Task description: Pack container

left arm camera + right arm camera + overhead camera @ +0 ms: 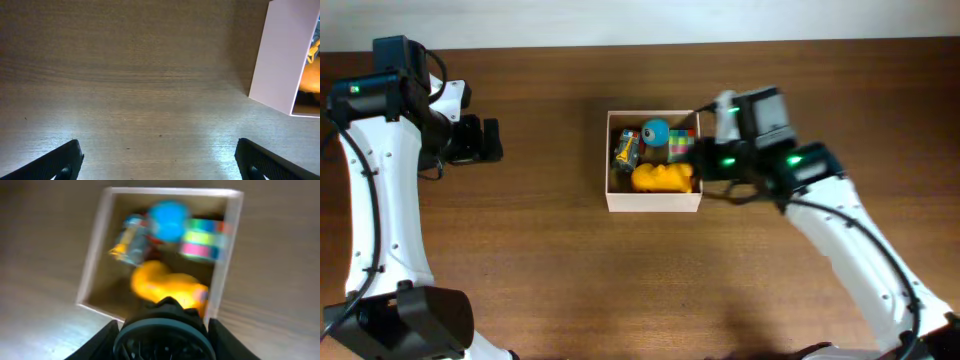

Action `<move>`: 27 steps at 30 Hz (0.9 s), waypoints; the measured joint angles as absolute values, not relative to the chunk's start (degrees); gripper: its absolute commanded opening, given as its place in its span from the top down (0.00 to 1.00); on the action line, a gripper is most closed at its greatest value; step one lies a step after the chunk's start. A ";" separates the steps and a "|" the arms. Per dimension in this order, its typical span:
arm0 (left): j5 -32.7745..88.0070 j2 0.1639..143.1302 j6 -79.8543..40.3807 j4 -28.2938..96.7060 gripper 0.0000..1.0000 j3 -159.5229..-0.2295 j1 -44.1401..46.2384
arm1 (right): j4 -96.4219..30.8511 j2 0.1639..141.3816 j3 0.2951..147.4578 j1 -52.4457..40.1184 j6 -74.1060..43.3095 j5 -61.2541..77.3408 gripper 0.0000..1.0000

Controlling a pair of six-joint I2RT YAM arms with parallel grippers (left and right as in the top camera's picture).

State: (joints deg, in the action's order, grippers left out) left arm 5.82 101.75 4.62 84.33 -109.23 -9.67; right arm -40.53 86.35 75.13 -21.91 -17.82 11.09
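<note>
The overhead view was evenly lit and sharp except for the blurred right arm, with green lamps (728,160) glowing beside the container (655,203). In the left wrist view, pale glare pooled on the table (150,75) near the bottom edge and dimmed toward the top. The right wrist view was blurred throughout, smearing the container's walls and the blue round toy (169,220).

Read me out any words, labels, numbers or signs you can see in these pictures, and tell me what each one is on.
None can be read in any view.
On the small patterned toy in the container: some print, too small and blurred to read.
On the multicoloured block: coloured squares only, no letters visible.
On the dark round object in the right wrist view: blurred, nothing readable.
</note>
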 measured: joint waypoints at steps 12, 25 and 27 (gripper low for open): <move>5.80 101.75 4.62 84.33 0.01 -109.23 -9.67 | -28.18 101.69 75.22 -31.11 -14.55 3.68 0.17; 5.82 101.75 4.62 84.33 0.01 -109.23 -9.67 | -43.51 96.03 84.77 -31.07 -12.88 -0.34 0.09; 5.82 101.75 4.62 84.33 0.01 -109.23 -9.67 | -47.97 93.12 87.96 -31.07 -12.80 -1.76 0.01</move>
